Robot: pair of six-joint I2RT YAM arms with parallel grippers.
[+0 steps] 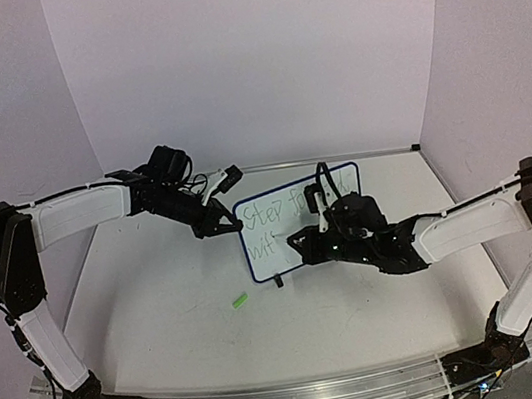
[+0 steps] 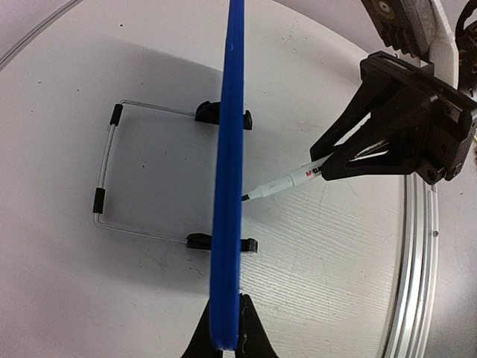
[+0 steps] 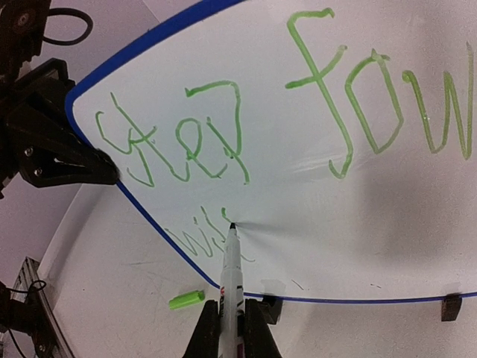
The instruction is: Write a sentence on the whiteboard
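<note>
White counter, pale walls on three sides; your holdings, left to right.

- Left claw (image 2: pixel 226 337): pinched narrow on the left edge of the whiteboard (image 3: pixel 373 239), steadying it. Nothing else held.
- Whiteboard: upright on its clip feet, a little right of the counter's middle and nearer the far edge than the near one, face turned toward your arms.
- Green cap (image 1: pixel 239 302): loose on the counter, near the board's lower left corner, apart from it.
- Sentence (image 3: pixel 194 138): top line done as far as you can see, "Step forw…", its end hidden by your right arm. Second line only started, about "wit".
- Marker (image 3: pixel 231 268): tip touching the board at the last stroke.
- Right claw (image 3: pixel 229 328): closed tight on the marker's barrel.

Judged roughly past halfway; you have the rest of the second line left.
</note>
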